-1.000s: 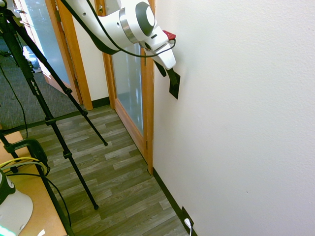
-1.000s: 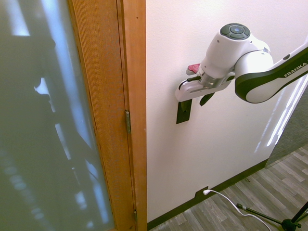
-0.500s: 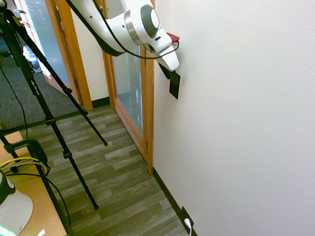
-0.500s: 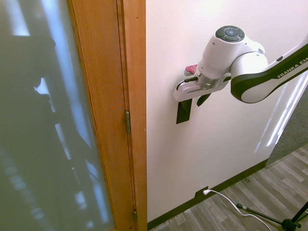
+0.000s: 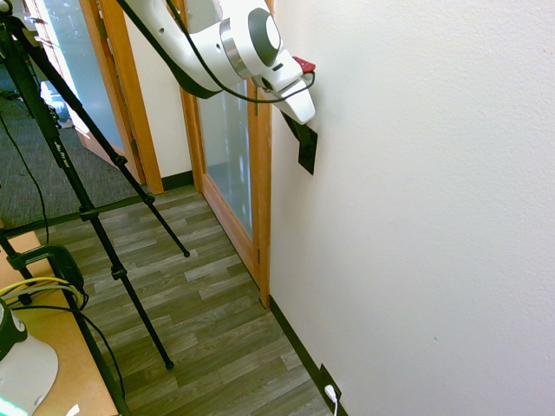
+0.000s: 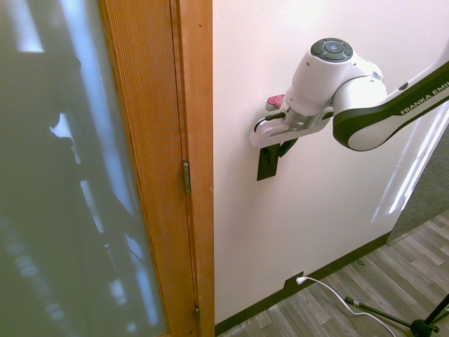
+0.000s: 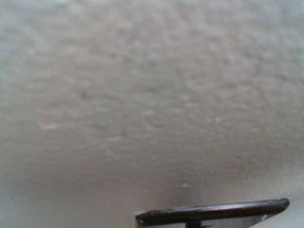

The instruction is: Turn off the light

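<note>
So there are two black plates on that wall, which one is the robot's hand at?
The upper one, the switch plate beside the wooden door frame. The gripper is at its top edge. The other plate sits down at the baseboard, with a white plug in it.

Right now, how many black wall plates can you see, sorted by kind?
Light switch plate: 1, at the gripper, beside the wooden door frame.
Outlet plate with a white plug: 1, low on the wall at the baseboard.
Total: 2
</note>
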`<state>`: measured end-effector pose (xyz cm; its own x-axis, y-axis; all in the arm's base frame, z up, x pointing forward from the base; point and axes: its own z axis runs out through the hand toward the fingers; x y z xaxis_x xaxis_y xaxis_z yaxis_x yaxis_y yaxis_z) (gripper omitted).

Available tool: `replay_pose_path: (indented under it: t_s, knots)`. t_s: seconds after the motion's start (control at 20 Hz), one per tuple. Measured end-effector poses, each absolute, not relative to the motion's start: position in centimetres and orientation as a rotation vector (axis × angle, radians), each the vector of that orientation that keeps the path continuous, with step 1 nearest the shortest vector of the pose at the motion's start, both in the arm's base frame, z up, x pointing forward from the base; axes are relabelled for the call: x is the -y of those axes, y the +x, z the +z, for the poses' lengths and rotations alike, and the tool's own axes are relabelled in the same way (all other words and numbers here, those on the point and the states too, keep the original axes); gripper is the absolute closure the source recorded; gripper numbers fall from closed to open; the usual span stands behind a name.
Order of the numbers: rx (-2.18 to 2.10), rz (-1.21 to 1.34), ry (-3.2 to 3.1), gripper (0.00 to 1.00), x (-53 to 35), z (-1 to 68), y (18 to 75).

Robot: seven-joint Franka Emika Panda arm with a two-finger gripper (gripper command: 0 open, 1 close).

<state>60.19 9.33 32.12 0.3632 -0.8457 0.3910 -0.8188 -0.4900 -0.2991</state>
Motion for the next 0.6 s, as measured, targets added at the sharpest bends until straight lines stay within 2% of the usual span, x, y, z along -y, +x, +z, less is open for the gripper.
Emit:
replay_pose_path:
  t_s: [0.6]
  knots:
    - [-1.572, -0.774, -2.555, 1.00, -9.55, 31.23, 60.65]
